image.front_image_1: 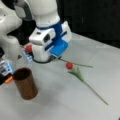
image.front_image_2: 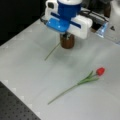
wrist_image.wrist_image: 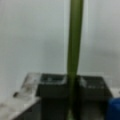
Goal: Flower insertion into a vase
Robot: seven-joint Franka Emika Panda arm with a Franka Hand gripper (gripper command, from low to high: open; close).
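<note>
I am seeing the vase (image.front_image_1: 25, 83) standing upright on the white tabletop (image.front_image_1: 62, 102) at a front view's lower left, empty as far as I can tell, with some blue and orange clutter (image.front_image_1: 6, 71) lying just beyond it at the frame's edge. Moving right, the arm's white and blue wrist (image.front_image_1: 50, 40) is leaning down over the tabletop's middle, and the pincer's dark fingertips are showing below it in both front views. A loose red tulip (image.front_image_1: 69, 65) is lying on the tabletop to the right of the wrist, its green stem (image.front_image_1: 95, 92) running off toward a front view's lower right, well apart from the vase. In a front view the wrist is hanging right in front of the vase (image.front_image_2: 67, 42), hiding its upper part, and a thin green stem (image.front_image_2: 52, 51) is slanting out from under it. In the wrist view the pincer (wrist_image.wrist_image: 72, 86) is clamping its two dark fingers (wrist_image.wrist_image: 51, 86) on a flower stem (wrist_image.wrist_image: 74, 37), which is running straight up the frame. I am finding no readable writing or labels anywhere.
</note>
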